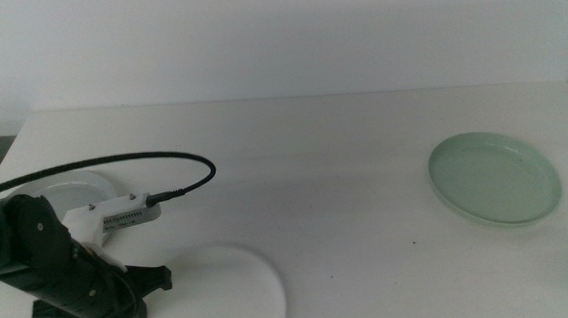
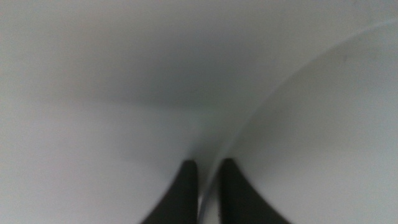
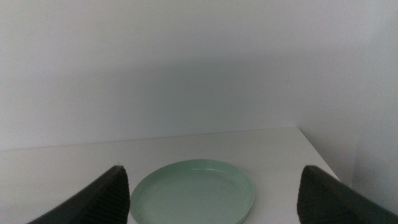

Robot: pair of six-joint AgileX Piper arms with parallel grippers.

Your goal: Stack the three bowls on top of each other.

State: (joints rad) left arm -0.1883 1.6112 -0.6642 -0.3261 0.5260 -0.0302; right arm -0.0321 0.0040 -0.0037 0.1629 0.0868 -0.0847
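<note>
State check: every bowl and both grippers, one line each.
white bowl: on the table, the left gripper at its rim.
grey-blue bowl: on the table behind the left arm, partly hidden.
mint green bowl: alone on the table, untouched.
left gripper: closing at the white bowl's rim.
right gripper: open, facing the mint green bowl.

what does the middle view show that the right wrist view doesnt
Only the middle view shows the left arm low at the table's near left, its left gripper at the rim of the white bowl, a pale grey-blue bowl partly hidden behind the arm, and the black cable arching over it. Only the right wrist view shows the right gripper, jaws wide open, hanging short of the bowl. Both show the mint green bowl lying alone and untouched on the white table.
</note>
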